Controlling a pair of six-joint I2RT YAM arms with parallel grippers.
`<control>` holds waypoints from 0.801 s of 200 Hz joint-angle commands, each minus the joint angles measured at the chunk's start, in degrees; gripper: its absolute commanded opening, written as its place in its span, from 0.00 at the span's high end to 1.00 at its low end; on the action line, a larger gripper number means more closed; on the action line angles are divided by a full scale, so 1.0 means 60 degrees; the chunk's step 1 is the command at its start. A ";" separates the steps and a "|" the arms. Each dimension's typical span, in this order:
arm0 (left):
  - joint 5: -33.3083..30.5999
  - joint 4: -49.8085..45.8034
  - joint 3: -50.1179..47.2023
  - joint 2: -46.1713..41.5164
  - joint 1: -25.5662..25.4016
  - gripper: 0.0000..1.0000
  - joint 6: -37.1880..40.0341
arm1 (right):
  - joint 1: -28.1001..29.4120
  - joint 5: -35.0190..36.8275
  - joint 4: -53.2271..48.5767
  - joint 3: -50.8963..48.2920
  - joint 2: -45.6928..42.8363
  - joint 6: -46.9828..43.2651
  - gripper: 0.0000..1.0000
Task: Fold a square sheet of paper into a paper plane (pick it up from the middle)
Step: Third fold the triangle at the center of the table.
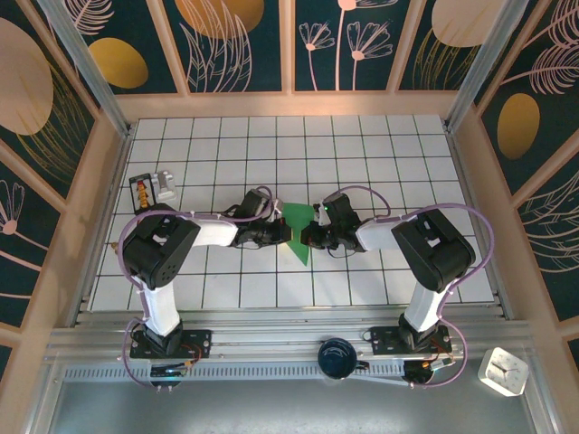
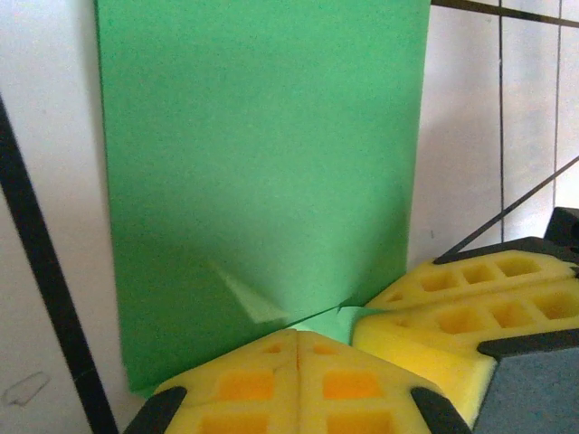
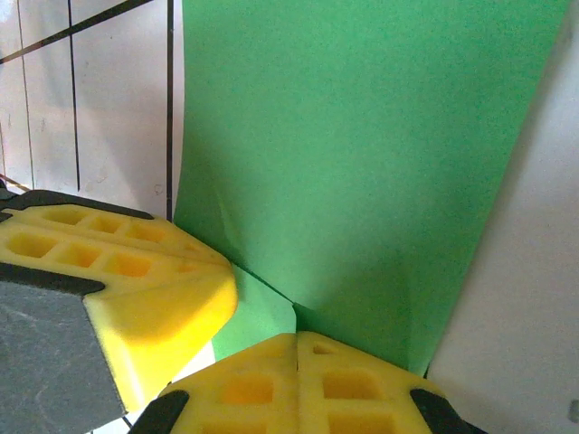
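Observation:
The square sheet of paper (image 1: 297,217) is green and sits creased at the middle of the tiled table, between the two arms. In the left wrist view the paper (image 2: 262,163) rises as a broad green panel with a lighter flap beneath. My left gripper (image 2: 297,336) is shut, and a crease of the paper runs into the seam between its yellow pads. My right gripper (image 3: 297,339) is shut the same way on the paper (image 3: 362,154) from the opposite side. The two grippers (image 1: 288,233) (image 1: 308,237) almost touch tip to tip. No finished paper plane is in view.
A small black-and-orange box with a white piece (image 1: 152,188) stands at the back left of the table. A dark round object (image 1: 336,355) sits on the front rail and a white device (image 1: 503,371) lies at the front right. Wooden walls (image 1: 109,172) enclose the table.

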 commanded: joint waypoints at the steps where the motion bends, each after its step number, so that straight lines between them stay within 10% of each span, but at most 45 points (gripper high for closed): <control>1: -0.0224 -0.0460 0.0153 0.0277 0.0028 0.97 0.0354 | -0.0071 0.0722 -0.1616 -0.0316 0.0694 -0.0246 1.00; 160: -0.1084 -0.1109 0.0030 0.0641 0.0030 1.00 0.1130 | -0.0239 0.1042 -0.2884 0.0125 -0.1031 -0.0850 0.79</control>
